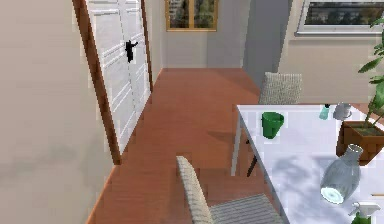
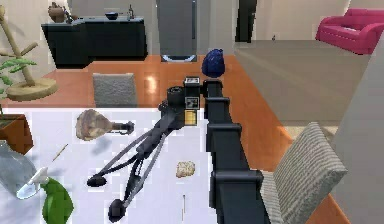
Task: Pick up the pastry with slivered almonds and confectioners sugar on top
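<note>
A small tan, pale-dusted pastry-like piece [image 2: 185, 168] lies on the white table [image 2: 70, 150], just left of the dark arm bar. My gripper [image 2: 106, 196] reaches down-left across the tabletop from its dark body, with two thin fingers [image 2: 128, 160]. Their tips stand over bare white tabletop, so it holds nothing. The tan piece lies to the right of the fingers, nearer the arm. A larger rounded tan thing [image 2: 93, 124] with a dark handle rests farther out on the table.
On the table stand a green cup [image 1: 272, 124], a glass vase [image 1: 340, 178] and a planter box [image 1: 362, 135]. Woven chairs [image 2: 305, 170] [image 2: 113, 88] [image 1: 210, 195] ring the table. A blue rounded thing [image 2: 213, 63] sits beyond the arm. White double doors [image 1: 115, 60] line the red-floored corridor.
</note>
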